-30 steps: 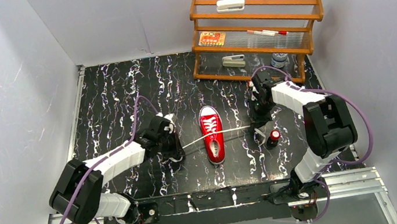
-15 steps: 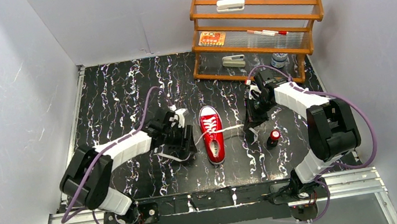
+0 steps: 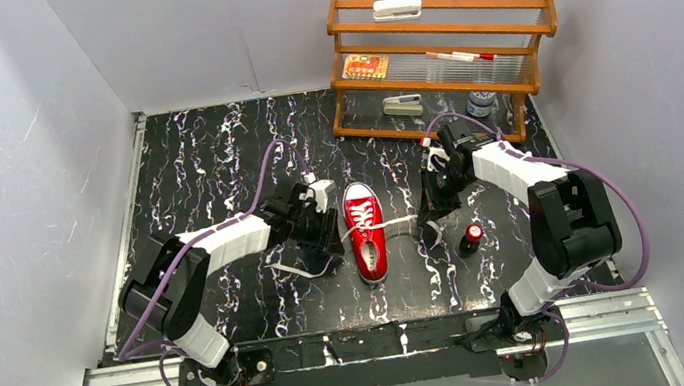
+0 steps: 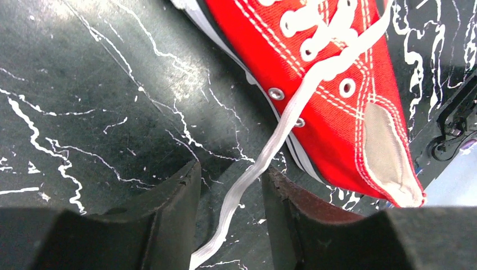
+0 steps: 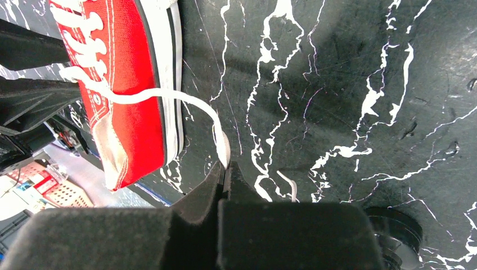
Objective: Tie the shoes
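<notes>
Black veined tabletop (image 3: 202,162) under red sneaker (image 3: 365,232)

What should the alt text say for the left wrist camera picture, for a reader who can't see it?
A white lace runs loose from the red sneaker down between the open black fingers of the left gripper, not pinched. The sneaker lies across the upper right on the black marbled table.
</notes>
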You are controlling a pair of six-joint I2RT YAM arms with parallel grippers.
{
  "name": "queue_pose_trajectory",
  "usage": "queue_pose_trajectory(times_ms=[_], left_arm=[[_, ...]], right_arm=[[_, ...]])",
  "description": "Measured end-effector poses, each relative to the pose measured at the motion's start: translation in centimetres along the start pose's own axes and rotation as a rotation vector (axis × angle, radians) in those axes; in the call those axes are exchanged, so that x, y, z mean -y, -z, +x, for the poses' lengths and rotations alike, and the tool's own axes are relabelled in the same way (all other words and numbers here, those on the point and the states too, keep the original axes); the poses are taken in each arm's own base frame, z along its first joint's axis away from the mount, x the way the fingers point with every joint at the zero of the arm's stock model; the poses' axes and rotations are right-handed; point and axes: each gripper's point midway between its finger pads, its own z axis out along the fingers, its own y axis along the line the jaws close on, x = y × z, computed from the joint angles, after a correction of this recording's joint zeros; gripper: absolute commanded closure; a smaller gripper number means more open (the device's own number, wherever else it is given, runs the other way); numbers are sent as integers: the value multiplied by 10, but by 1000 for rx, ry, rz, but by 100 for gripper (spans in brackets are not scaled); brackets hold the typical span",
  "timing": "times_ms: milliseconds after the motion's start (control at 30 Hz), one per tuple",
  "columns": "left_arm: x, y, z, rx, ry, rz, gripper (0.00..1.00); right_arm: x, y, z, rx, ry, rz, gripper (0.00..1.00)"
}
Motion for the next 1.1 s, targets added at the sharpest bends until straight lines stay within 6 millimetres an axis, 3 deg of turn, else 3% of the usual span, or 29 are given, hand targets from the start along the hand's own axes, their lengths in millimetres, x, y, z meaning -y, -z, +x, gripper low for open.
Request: queue_pose_trajectory(times_ms=[100,267,367,500,600,800,1100], left_arm=[[2,-1,-4,16,-9,14,61],[6,-1,-7,23,-25,35,92],[5,0,-7,26,-43,34,99],[10,6,-18,72,-95,46,100],[20,18,-39,168,-175,67,100],[38,31,-80,339,-315,111,100],[54,18,-85,368,-383,141,100]], right_arm=[[-1,0,0,-1,0,-3,100],[-2,0,2,-8,-3,-10,100],[-2,1,3,-14,-7,-13,100],[-3,2,5,-18,-13,-15,100],[-6,5,4,-21,-18,-18,100],[-34,20,-16,13,-33,-104,100],[-88,28,-50,27,-237,-350,100]])
